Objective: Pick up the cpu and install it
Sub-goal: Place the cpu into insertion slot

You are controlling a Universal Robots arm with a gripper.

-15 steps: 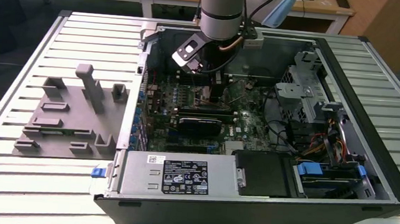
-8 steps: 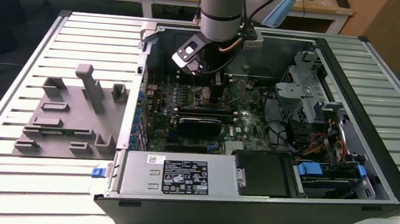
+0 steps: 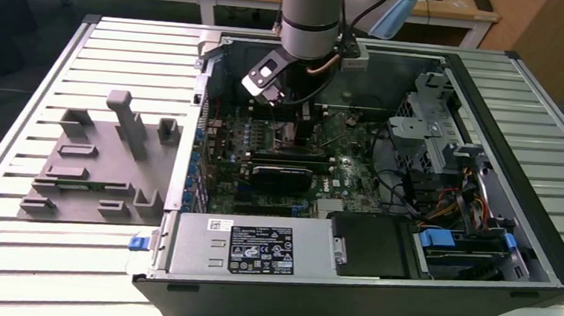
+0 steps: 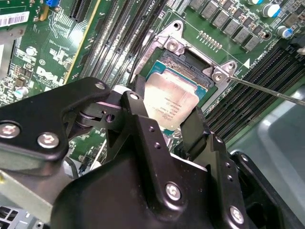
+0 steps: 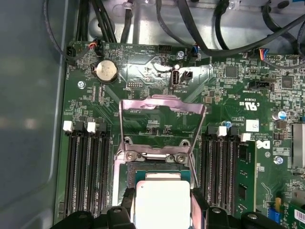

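Nearest the camera in the second wrist view is the black, bolted body of the pincer. Its two fingers are closed to the width of the cpu and press against two opposite edges, so the chip is clamped between them. The cpu, silver top upward, sits low over the socket, which reaches just past the fingertips. Whether the chip is fully seated or a little above the socket cannot be made out, because the fingers and pincer body hide its near edge. A thin metal lever runs away from a corner of the socket, to one side of the pincer.

The first wrist view cuts the chip off at the picture edge and adds what lies beyond. The socket's load plate stands open just past the pincer, with memory slots on both sides. Farther off are a coin battery on the green motherboard, then black cables.

In the exterior view the arm reaches down into the open computer case, and the pincer's tips are lost among dark parts. Grey holder blocks lie well apart from the pincer, outside the case on the slatted table.
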